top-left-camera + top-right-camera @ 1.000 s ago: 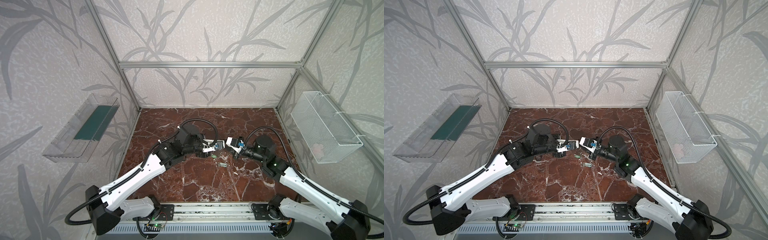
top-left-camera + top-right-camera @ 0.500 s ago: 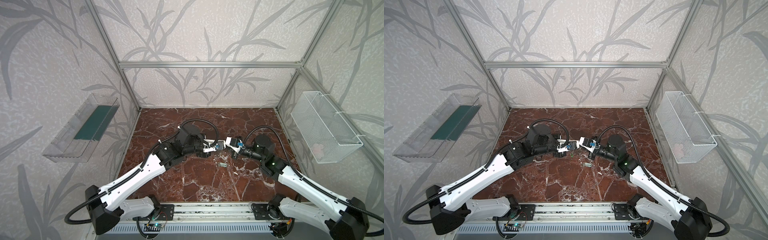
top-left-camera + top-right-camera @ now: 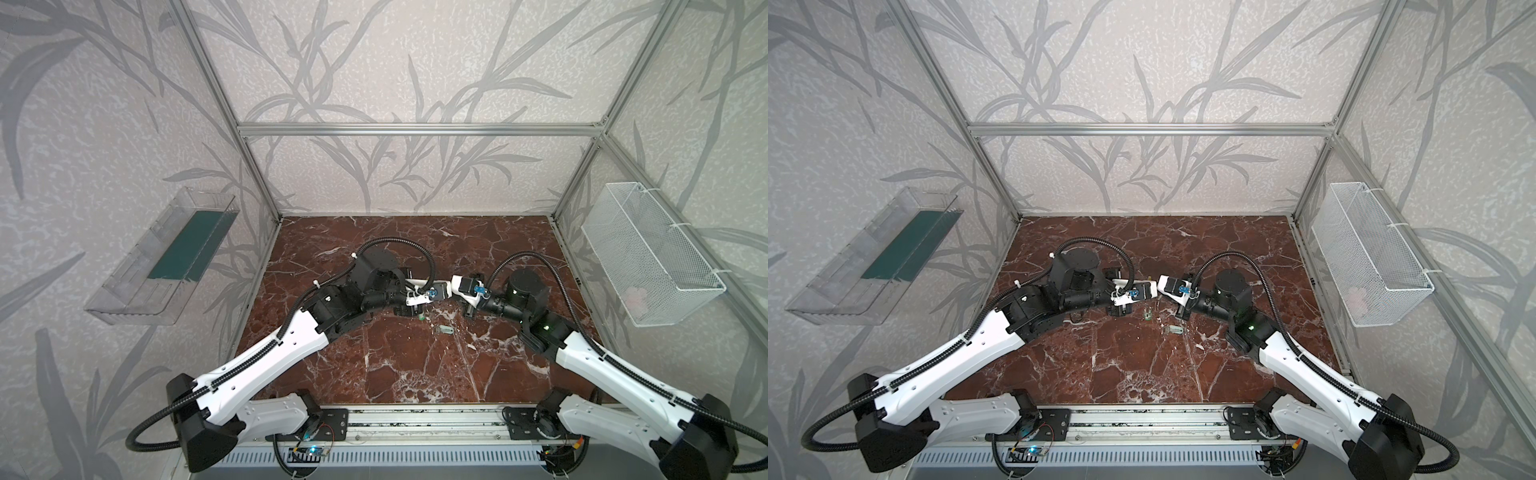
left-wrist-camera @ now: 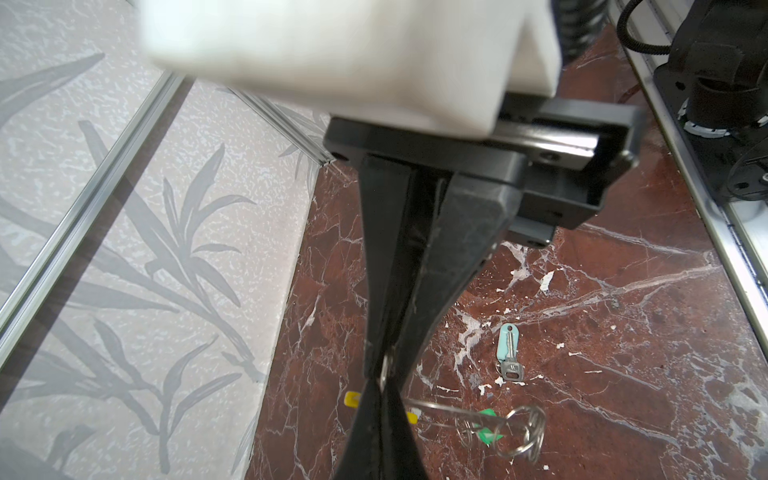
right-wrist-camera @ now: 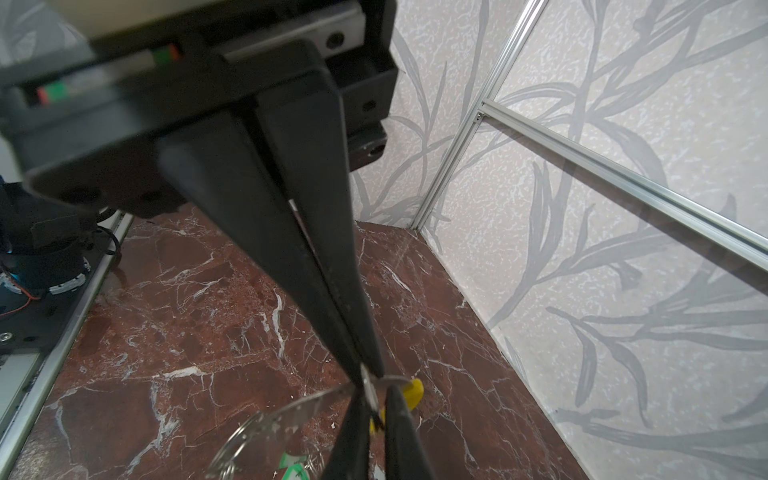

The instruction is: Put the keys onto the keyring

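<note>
— What do the top views give you?
— Your left arm (image 3: 266, 357) and right arm (image 3: 602, 365) meet over the middle of the tabletop (image 3: 415, 374). One key (image 3: 446, 330) lies flat near them, toward the front rail.
— And the left wrist view?
— Your left end effector (image 4: 382, 370), fingers pressed together, pinches the keyring (image 4: 453, 408). The key rests apart on the tabletop.
— The right wrist view?
— Your right end effector (image 5: 365, 372), closed tight, nips the keyring beside its yellow segment (image 5: 413, 392).

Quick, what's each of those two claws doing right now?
Left gripper: jaws shut on the keyring.
Right gripper: jaws shut on the same keyring, near its yellow segment.
</note>
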Action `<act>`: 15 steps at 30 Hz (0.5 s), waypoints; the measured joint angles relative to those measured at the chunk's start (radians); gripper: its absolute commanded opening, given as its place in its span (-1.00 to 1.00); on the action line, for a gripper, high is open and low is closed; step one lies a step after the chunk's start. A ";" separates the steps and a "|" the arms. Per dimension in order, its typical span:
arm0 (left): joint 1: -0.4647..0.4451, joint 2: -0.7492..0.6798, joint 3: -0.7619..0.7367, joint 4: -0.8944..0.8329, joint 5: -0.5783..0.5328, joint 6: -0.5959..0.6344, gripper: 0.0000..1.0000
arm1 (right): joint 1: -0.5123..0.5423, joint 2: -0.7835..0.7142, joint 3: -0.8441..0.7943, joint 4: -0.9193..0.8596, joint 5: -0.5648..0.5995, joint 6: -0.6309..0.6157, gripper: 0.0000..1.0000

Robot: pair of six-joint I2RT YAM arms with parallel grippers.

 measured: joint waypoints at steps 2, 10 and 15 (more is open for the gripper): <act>0.000 -0.001 0.000 -0.001 0.004 0.000 -1.00 | 0.000 0.000 0.000 0.000 -0.002 0.001 -0.88; 0.003 -0.013 -0.019 0.032 0.007 -0.035 -0.65 | 0.004 -0.018 -0.028 0.037 -0.005 0.024 -1.00; 0.119 -0.107 -0.180 0.220 0.105 -0.198 -0.58 | 0.004 -0.026 -0.092 0.129 -0.005 0.071 -1.00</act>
